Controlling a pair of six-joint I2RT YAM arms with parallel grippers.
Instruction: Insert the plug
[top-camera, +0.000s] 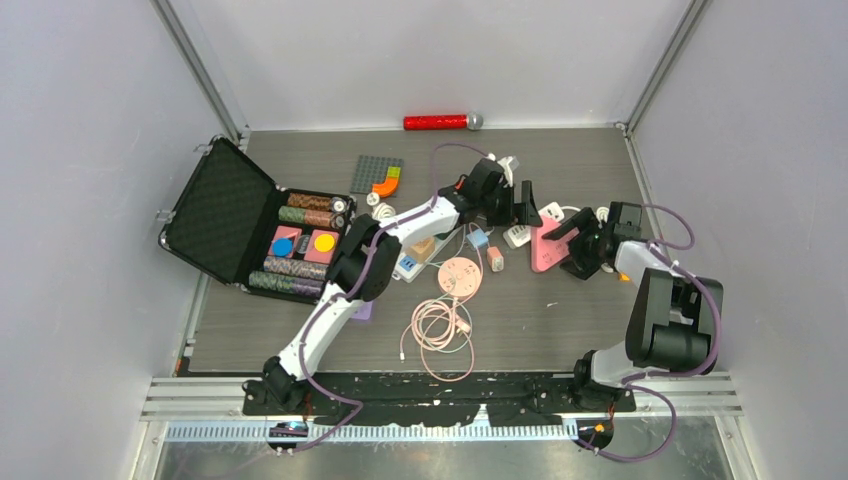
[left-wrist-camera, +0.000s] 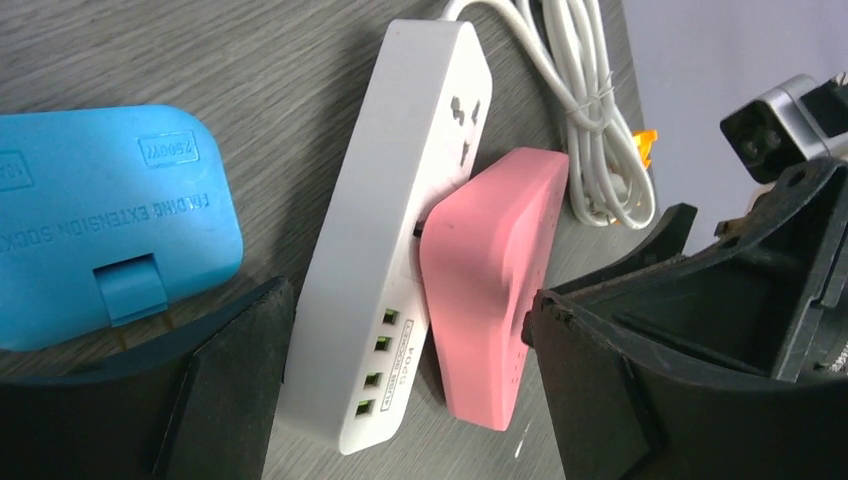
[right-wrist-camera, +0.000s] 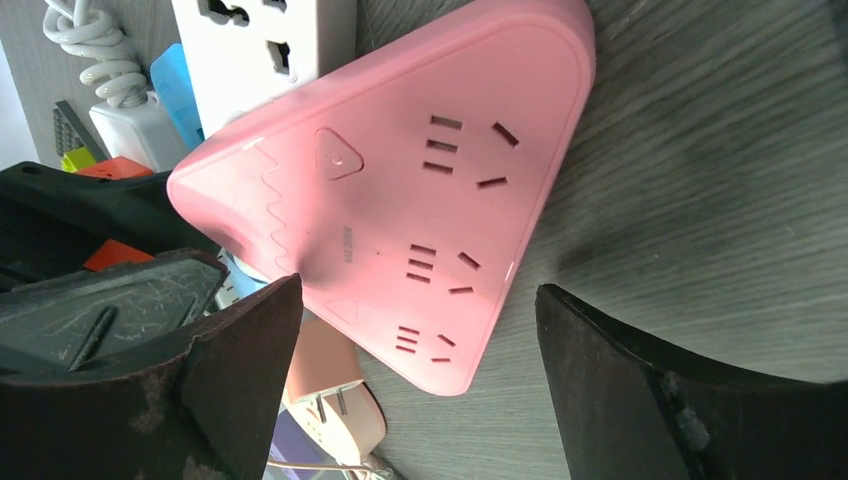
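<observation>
Between left gripper (left-wrist-camera: 405, 315) and right gripper (right-wrist-camera: 418, 295), both agape | pink plug (right-wrist-camera: 400, 190) seemingly in white strip (left-wrist-camera: 400, 150)

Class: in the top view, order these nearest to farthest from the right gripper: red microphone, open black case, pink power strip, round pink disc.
1. Pink power strip, beside the right gripper.
2. Round pink disc, mid-table.
3. Red microphone, back wall.
4. Open black case, far left.

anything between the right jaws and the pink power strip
Nothing visible. The pink power strip lies on the table, just ahead of the right gripper, whose jaws are open. The white power strip sits beyond it, not between.
</observation>
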